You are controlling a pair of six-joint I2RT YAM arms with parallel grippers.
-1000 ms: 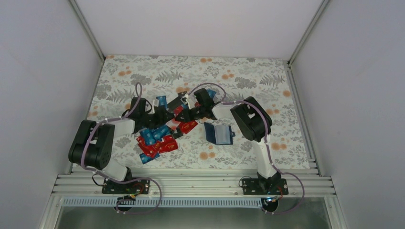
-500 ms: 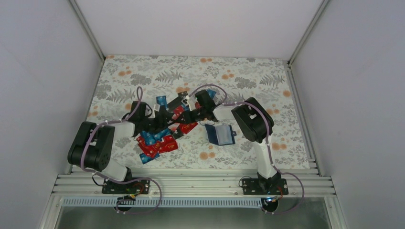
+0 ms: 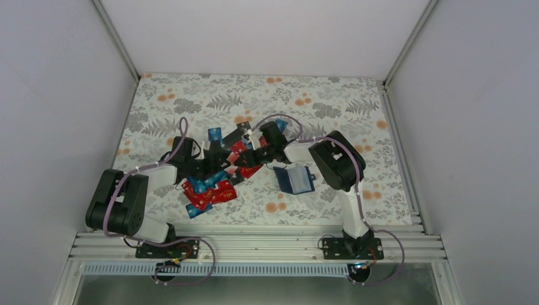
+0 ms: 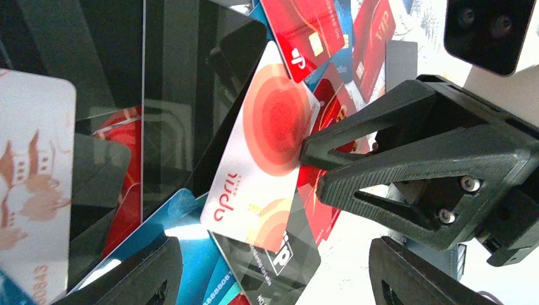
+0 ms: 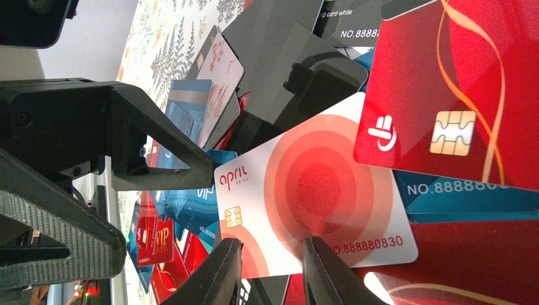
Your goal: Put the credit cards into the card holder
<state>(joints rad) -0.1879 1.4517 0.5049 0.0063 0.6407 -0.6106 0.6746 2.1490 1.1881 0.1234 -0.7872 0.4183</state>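
Observation:
Several red, blue and black credit cards (image 3: 206,187) lie in a loose pile left of centre. The navy card holder (image 3: 296,180) lies open to the right of the pile, with no gripper on it. My left gripper (image 3: 219,166) is open wide over a black card (image 4: 286,248) and blue cards at the pile's edge (image 4: 273,279). My right gripper (image 3: 240,160) faces it across the pile. Its jaws stand a narrow gap apart (image 5: 272,244), with the tips on a white card with red circles (image 5: 311,184). That card also shows in the left wrist view (image 4: 260,165).
A red chip card (image 5: 457,95) overlaps the white card, which lies over black cards. The two grippers are nearly touching over the pile. The floral tablecloth (image 3: 318,101) is bounded by white walls and a metal rail (image 3: 254,244) at the near edge.
The left arm has drawn back and down to the left a little. The right gripper has shifted slightly. The card holder has moved slightly to the right.

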